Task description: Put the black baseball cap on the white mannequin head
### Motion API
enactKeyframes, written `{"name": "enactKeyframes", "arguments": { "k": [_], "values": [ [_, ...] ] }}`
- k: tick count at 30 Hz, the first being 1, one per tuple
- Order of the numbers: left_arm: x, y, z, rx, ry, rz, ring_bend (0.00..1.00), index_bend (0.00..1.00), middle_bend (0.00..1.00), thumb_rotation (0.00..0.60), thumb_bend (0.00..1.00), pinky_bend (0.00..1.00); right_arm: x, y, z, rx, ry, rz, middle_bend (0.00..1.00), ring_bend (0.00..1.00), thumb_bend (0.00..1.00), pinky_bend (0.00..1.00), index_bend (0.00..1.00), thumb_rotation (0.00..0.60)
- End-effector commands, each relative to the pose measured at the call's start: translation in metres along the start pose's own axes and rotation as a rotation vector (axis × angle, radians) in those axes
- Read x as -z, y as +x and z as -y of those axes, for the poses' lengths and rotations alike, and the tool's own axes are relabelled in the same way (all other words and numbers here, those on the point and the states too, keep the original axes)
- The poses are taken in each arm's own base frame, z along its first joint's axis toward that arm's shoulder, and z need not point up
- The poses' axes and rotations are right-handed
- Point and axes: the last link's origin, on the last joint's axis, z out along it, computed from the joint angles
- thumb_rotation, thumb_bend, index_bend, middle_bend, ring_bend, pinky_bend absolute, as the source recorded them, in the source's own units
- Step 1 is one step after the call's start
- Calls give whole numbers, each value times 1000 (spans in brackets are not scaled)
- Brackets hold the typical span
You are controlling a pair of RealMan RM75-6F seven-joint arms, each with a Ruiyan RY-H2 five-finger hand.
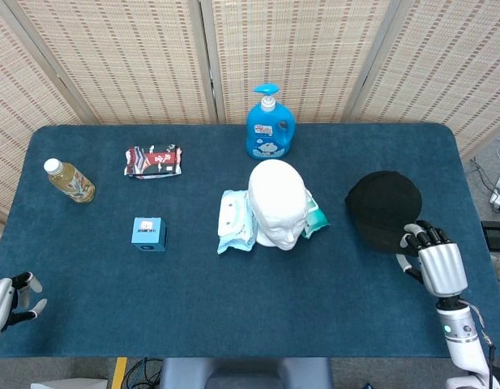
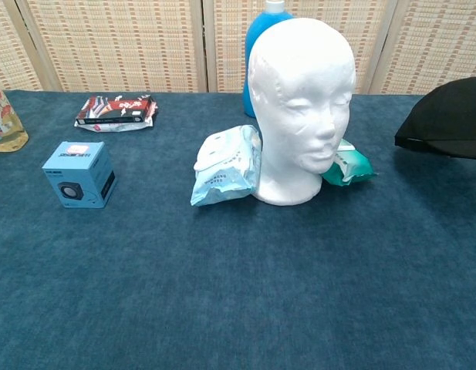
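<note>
Right hand (image 1: pixel 432 263) gripping cap (image 1: pixel 384 209) brim, right of frame; best lifted level, crown-first over head (image 1: pixel 278 201); left hand (image 1: pixel 6 297) open, idle

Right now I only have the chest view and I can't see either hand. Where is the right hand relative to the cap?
Observer: The right hand is at the near right side of the black cap, its fingers holding the cap's near edge.
Operator: And the left hand?
Observer: The left hand is over the near left corner of the table, fingers apart, holding nothing.
Operator: Is the bottle touching the mannequin head?
Observer: No, the blue pump bottle stands behind the mannequin head with a gap between them.
</note>
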Motion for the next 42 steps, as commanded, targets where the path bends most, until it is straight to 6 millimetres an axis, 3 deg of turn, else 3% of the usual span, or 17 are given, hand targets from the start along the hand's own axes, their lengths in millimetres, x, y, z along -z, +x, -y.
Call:
{"name": "enactKeyframes", "arguments": {
  "k": [1, 13, 28, 42],
  "values": [
    [0, 0, 0, 0, 1, 1, 689, 558, 749, 600, 215, 939, 0, 0, 0, -5, -3, -1, 371, 256, 401, 389, 538, 600],
    [1, 0, 1, -1, 4, 4, 689, 558, 749, 600, 215, 939, -8, 12, -4, 5, -12, -87, 376, 256, 429, 389, 590, 600],
    [2, 2, 1, 2, 3, -4, 689, 558, 749, 600, 215, 939, -33, 50, -5, 95, 29, -217, 389, 256, 435, 388, 660, 600],
    [3, 6, 3, 5, 8, -12, 689, 558, 749, 600, 215, 939, -61, 89, 6, 170, 63, -319, 392, 256, 435, 388, 680, 600]
  ]
}}
